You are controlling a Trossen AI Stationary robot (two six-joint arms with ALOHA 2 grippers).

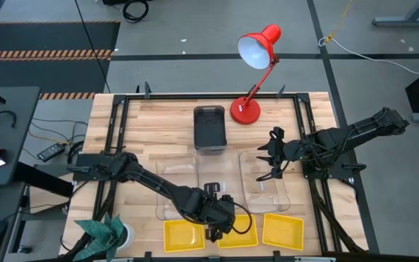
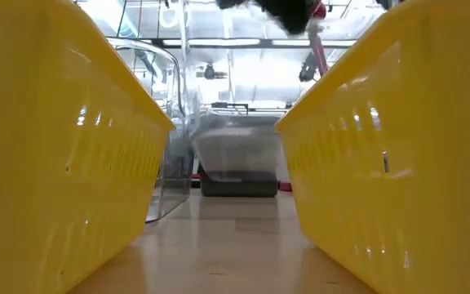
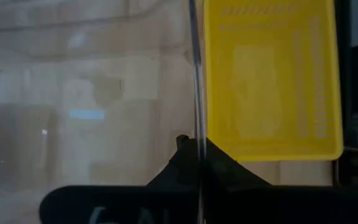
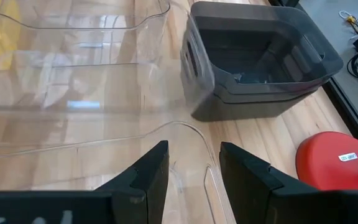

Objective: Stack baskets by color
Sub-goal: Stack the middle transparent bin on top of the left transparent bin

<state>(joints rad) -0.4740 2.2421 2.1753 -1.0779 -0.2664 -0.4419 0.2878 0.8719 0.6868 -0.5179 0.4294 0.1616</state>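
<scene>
clear basket [image 1: 177, 191] at the table's front centre, its near rim pinched by the left gripper [image 1: 217, 220]; in the left wrist view the thin transparent wall [image 3: 196, 93] runs straight into the closed fingers [image 3: 194, 163], so the jaws are pressed together on that edge. yellow basket [image 1: 183, 234], just in front of the left clear one, lies in a row with a middle yellow basket [image 1: 242, 233], partly hidden under the gripper, and a third yellow basket [image 1: 283, 230] along the front edge. second clear basket [image 1: 265, 182] sits right of centre; the right gripper [image 1: 273, 159] hovers over its far rim with fingers [image 4: 146, 177] spread and nothing between them. dark grey baskets [image 1: 210, 128] stand already nested at the back centre, beside the red desk lamp [image 1: 253, 73]. a third clear basket stands left of the gripped one.

step in hand, as judged: the grey stack is done and the clear baskets are being gathered, the left arm having just taken hold. the next move calls for lifting the gripped clear basket clear of the yellow row, carrying it over another clear basket, and lowering it square so it nests. the smooth thin rim may slip or flex in the pinch.
</scene>
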